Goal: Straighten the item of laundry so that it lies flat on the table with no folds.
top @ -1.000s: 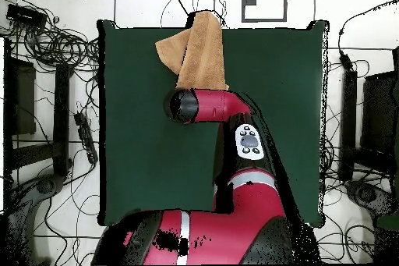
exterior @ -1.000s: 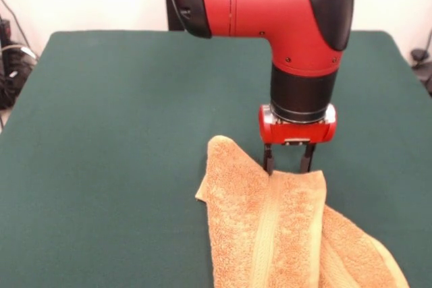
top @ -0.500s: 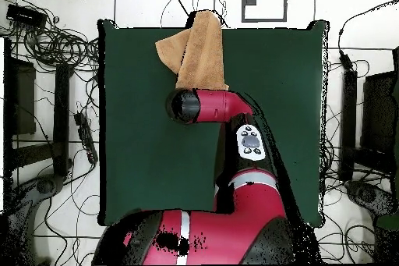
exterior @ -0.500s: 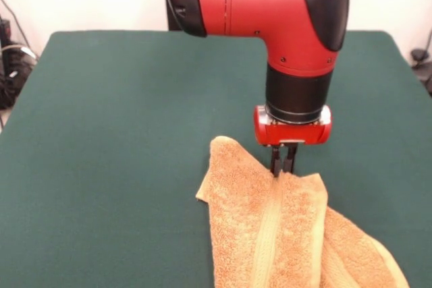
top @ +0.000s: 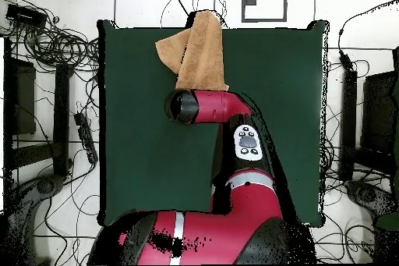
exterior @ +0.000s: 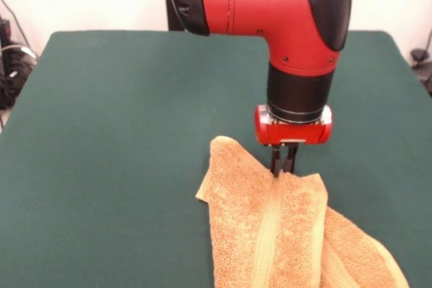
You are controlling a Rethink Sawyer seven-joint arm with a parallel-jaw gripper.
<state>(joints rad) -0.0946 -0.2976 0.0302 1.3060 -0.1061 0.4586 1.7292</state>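
Note:
The item of laundry [exterior: 270,234] is an orange-tan towel lying folded and bunched at the table's near edge in the front view, one layer draped over another with a woven band running down it. From overhead, the item of laundry [top: 199,51] sits at the top edge of the table [top: 140,122], partly overhanging. My gripper [exterior: 283,170] points straight down with its fingers pinched together on the towel's far edge. From overhead the arm's head hides the gripper.
The dark green table [exterior: 121,112] stretches wide to the left and far side of the towel. Cables [top: 54,44] and equipment lie on the floor around the table. The arm's links [top: 234,161] cover the table's lower middle in the overhead view.
The fingers went from spread apart to pinched together on the towel's far edge one second to half a second ago. Since then nothing visibly moved.

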